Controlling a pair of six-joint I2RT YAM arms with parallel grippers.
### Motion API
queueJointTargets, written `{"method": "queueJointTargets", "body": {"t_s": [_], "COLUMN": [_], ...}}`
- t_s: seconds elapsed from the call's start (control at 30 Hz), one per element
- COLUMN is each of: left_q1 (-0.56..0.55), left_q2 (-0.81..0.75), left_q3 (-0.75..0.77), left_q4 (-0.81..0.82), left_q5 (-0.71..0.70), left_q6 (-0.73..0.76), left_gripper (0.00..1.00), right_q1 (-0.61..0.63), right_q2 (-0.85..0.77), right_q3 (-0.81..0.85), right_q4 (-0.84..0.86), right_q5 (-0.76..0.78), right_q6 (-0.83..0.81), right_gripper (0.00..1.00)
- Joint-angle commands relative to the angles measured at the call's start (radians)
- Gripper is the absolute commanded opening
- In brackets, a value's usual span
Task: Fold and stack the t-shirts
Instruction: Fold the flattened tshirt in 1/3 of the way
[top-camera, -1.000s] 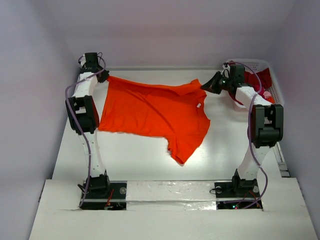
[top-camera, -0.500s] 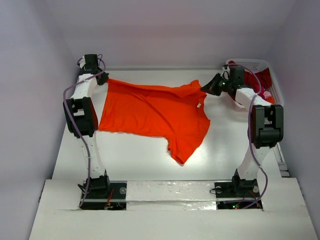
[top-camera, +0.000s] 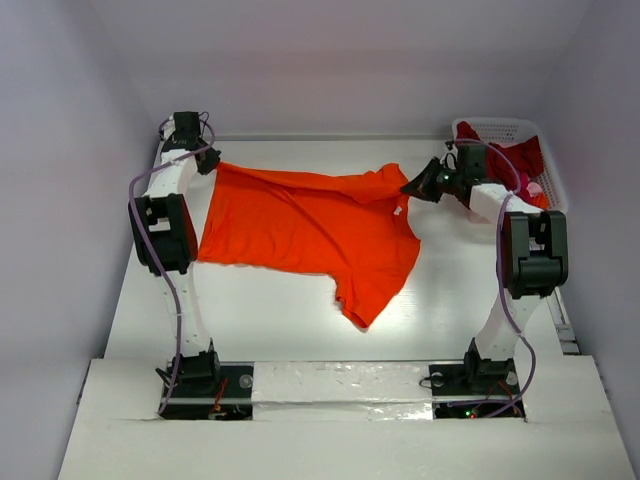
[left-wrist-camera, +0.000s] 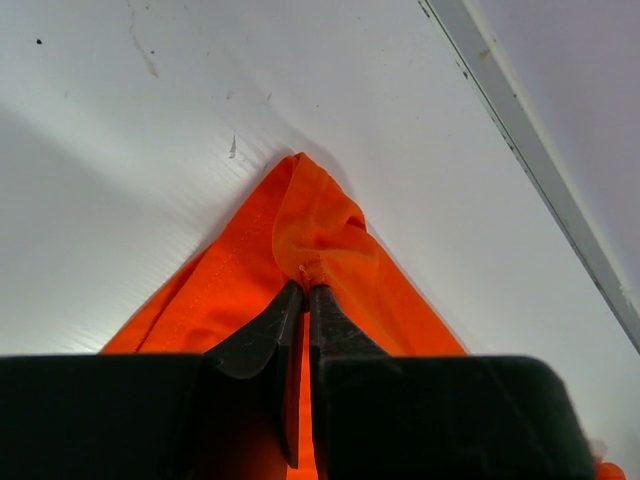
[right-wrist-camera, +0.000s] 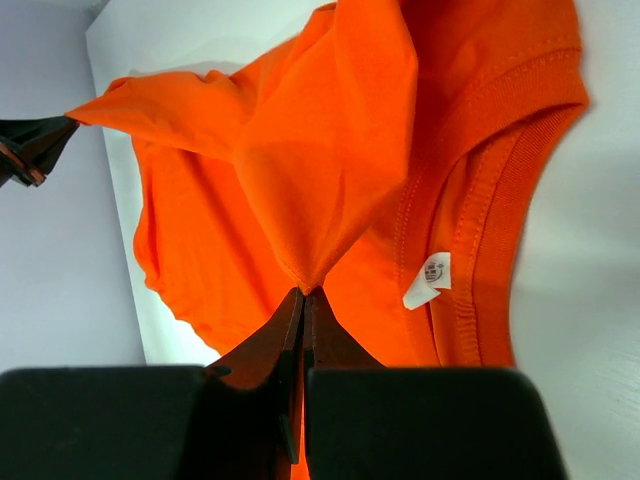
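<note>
A bright orange t-shirt (top-camera: 310, 225) lies spread across the white table, stretched between both arms at its far edge. My left gripper (top-camera: 212, 162) is shut on its far left corner; the wrist view shows cloth (left-wrist-camera: 320, 230) bunched at the fingertips (left-wrist-camera: 306, 287). My right gripper (top-camera: 408, 186) is shut on a peak of cloth at the far right, near the collar and its white label (right-wrist-camera: 430, 280). The right wrist view shows the pinch (right-wrist-camera: 302, 290) and the shirt (right-wrist-camera: 300, 150) lifted in a ridge. Dark red and pink t-shirts (top-camera: 527, 165) lie in the basket.
A white lattice basket (top-camera: 500, 130) stands at the far right corner, behind the right arm. The table's back edge rail (left-wrist-camera: 540, 170) runs just beyond the left gripper. The enclosure's walls close in on the left, right and back. One sleeve (top-camera: 365, 305) hangs toward the near side.
The right gripper has drawn slightly nearer and lower with its pinch of cloth. The left gripper has shifted slightly toward the near side. The shirt's far edge sits a little tauter.
</note>
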Motion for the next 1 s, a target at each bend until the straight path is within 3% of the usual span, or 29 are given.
{"method": "queueJointTargets", "body": {"t_s": [0.0,0.97], "left_q1": [-0.007,-0.035], "left_q2": [-0.044,-0.056], "left_q3": [-0.007,-0.081], "left_q4": [-0.01,-0.072], "left_q5": [-0.027,-0.082], "left_q6": [0.019,0.014], "left_gripper": [0.0,0.0], "right_q1": [-0.007,0.011], "right_q2": [-0.042,-0.07], "right_q3": [-0.016,-0.127], "right_q4": [0.056,0.099], "right_q5": [-0.005,0.029], "right_q6": [0.003,0.022], "right_gripper": [0.0,0.0]}}
